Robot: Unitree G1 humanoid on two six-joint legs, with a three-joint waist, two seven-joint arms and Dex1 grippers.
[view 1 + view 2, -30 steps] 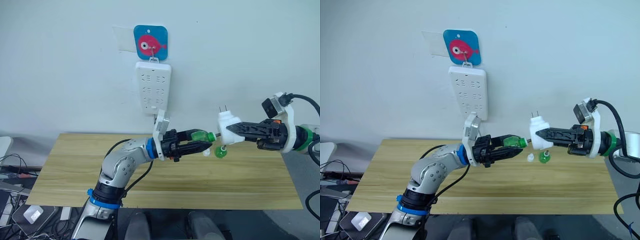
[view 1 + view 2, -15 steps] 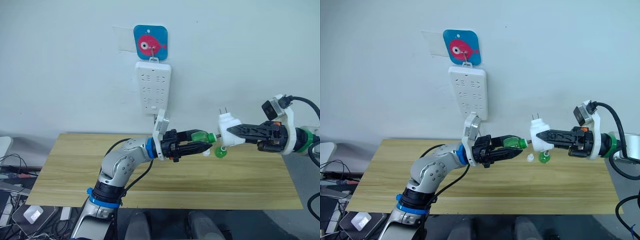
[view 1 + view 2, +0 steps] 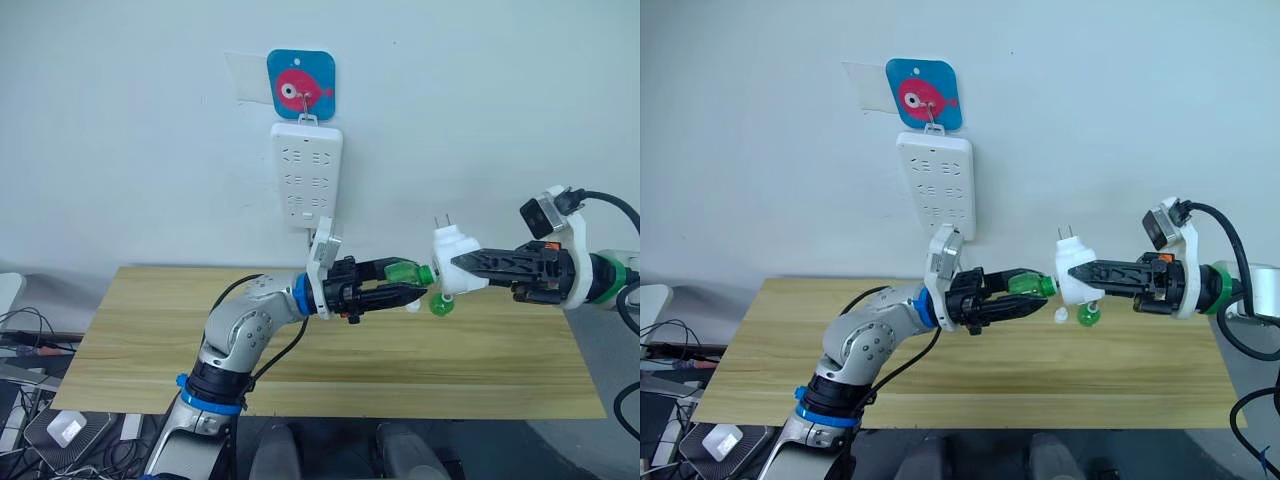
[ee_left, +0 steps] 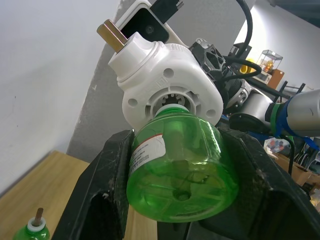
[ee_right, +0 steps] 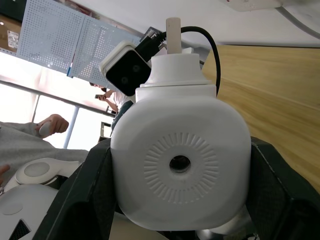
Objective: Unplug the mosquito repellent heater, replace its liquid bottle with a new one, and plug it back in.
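My left gripper (image 3: 408, 281) is shut on a green liquid bottle (image 3: 400, 272), held sideways above the table with its neck pointing right. My right gripper (image 3: 462, 268) is shut on the white mosquito repellent heater (image 3: 451, 262), prongs pointing up. The bottle's neck sits in the round socket on the heater's underside (image 4: 167, 102). The heater's vent face (image 5: 180, 164) points along the right fingers. Another green bottle (image 3: 440, 305) with a bare wick stands on the table below the heater, a small white cap (image 3: 413, 307) beside it.
A tall white power strip (image 3: 307, 186) hangs on the wall under a blue fish hook (image 3: 300, 85), left of and above both grippers. The wooden table (image 3: 150, 340) spreads below. A person (image 5: 47, 127) shows in the background of the right wrist view.
The right gripper has carried the heater slightly left towards the green bottle, closing the small gap at the bottle's neck. The left arm has barely moved.
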